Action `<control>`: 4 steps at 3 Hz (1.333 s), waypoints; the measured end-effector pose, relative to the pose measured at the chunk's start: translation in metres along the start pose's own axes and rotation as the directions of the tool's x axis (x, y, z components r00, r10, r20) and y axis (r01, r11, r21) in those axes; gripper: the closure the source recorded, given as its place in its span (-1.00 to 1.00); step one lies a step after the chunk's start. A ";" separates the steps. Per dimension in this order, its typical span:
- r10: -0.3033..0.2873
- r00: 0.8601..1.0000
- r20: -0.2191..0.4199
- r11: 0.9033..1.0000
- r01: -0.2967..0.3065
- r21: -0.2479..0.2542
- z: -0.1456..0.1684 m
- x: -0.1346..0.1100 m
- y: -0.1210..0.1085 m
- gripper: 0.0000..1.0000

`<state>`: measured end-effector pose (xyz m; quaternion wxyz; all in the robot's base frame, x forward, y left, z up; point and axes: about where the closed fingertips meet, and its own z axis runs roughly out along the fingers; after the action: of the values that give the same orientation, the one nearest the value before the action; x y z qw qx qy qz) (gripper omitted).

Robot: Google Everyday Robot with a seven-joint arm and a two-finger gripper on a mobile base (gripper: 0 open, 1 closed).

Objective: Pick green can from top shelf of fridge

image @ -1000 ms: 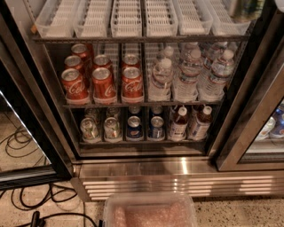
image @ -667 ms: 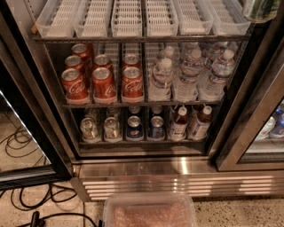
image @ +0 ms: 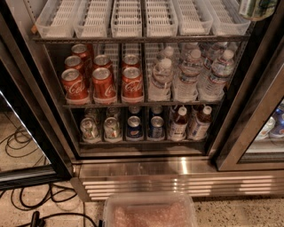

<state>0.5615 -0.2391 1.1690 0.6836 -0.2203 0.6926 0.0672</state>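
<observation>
Green can [image: 259, 8] is at the very top right corner, cut off by the edge; only its lower body and a light label patch show. It overlaps the black door frame [image: 259, 88] and sits above and to the right of the rightmost tray, not down inside any tray, so it looks lifted off the top shelf [image: 142, 39] and clear of it. The hand, presumably above the edge near the can, is clamped on the can.

The white slotted trays [image: 126, 20] on the top shelf show no other cans. Next shelf down: red cola cans [image: 104, 84] on the left, water bottles [image: 191, 75] on the right, all upright. The fridge [image: 177, 166] is open, its steel base showing below. On the floor are a clear tub [image: 148, 213] in front and cables [image: 26, 199] to the left.

Progress: pick looks mostly done, can off the shelf. Left: pull it fully clear of the fridge.
</observation>
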 end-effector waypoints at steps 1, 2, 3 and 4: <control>-0.025 0.997 -0.073 0.998 0.021 -0.065 0.004 0.027 0.021 1.00; 0.037 0.985 -0.166 0.992 -0.056 -0.111 -0.006 0.068 0.058 1.00; 0.062 0.975 -0.214 0.973 -0.107 -0.206 -0.021 0.093 0.104 1.00; 0.041 0.979 -0.200 0.923 -0.114 -0.367 -0.036 0.090 0.149 1.00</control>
<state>0.4723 -0.1389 1.0521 0.5566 -0.3252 0.7365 0.2050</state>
